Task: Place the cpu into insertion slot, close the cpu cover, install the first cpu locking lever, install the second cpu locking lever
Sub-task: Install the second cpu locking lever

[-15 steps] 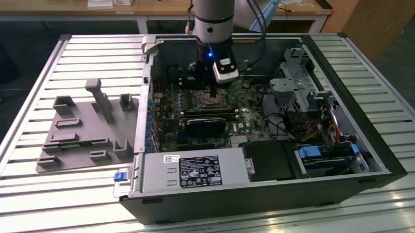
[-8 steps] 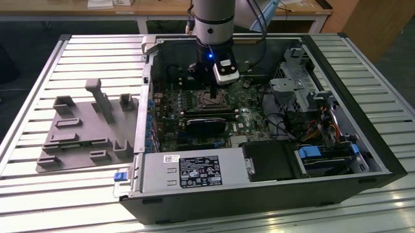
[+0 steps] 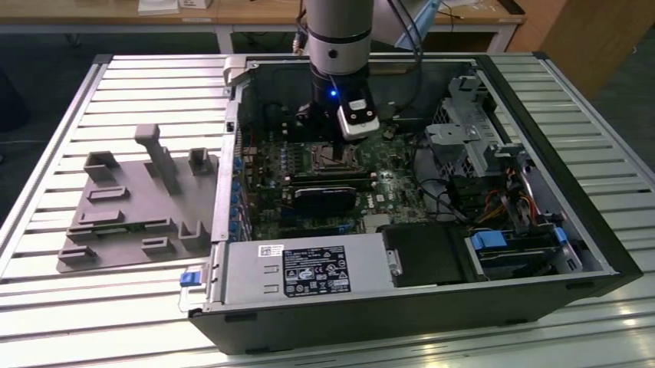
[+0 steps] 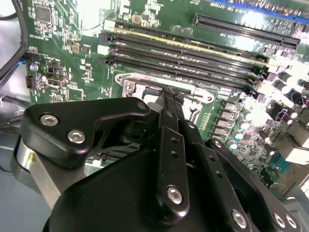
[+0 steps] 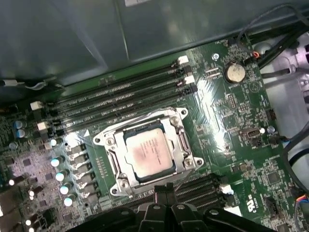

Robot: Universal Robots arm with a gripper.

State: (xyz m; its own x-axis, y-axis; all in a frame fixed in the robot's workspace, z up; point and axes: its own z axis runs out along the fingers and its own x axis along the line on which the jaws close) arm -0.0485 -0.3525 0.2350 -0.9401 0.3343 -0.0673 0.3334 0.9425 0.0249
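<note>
- An open computer case (image 3: pixel 409 307) lies on a slatted counter (image 3: pixel 123 307), with the green circuit board (image 5: pixel 227 121) facing up inside it.
- The cpu (image 5: pixel 147 152), a pale square chip, sits in the insertion slot (image 5: pixel 112 162) on the board. The cpu cover (image 5: pixel 179 140), a thin silver frame, appears to lie closed around the chip.
- In the second wrist view, the claw (image 4: pixel 169 94) has its two black fingers pressed narrowly together, holding nothing visible. Its tip is right at the edge of the socket frame, near a thin metal lever; whether it touches cannot be told.
- Risk: the closed tip could slip off the thin lever, since the lever is springy and the contact patch looks small.
- Risk: a slip could drive the tip into the long black memory slots (image 5: pixel 120 92) just beside the socket, or scrape the small board parts nearby.
- Risk: if the cover is not fully seated, forcing a lever could stress the chip or the socket pins.
- A grey parts holder (image 3: pixel 133 207) sits on the counter to the exterior view's left, well apart from the work.
</note>
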